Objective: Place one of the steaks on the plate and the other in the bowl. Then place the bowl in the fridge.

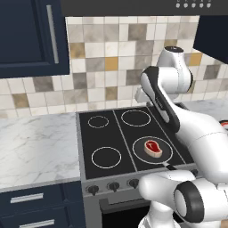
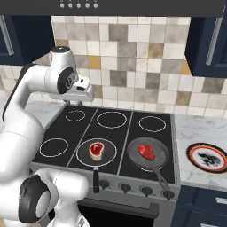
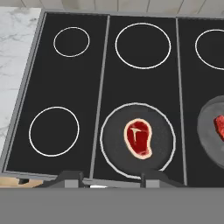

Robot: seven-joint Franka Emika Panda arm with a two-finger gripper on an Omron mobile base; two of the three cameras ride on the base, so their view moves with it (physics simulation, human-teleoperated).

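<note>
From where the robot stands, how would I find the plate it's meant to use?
Start at the black stove top, then look to its right, onto the pale marble counter. The plate lies there, flat and round. Unlike the dark grey frying pans on the burners, it has a black rim, red ring, no handle and no steak on it.

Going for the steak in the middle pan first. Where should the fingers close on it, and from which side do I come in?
Come straight down from above: the steak lies flat in the frying pan, so no side approach is open. Close the gripper across its narrower width, near the middle, probably with fingers on the two long fat-rimmed edges. The pan's rim looks low, so it should not obstruct.
</note>
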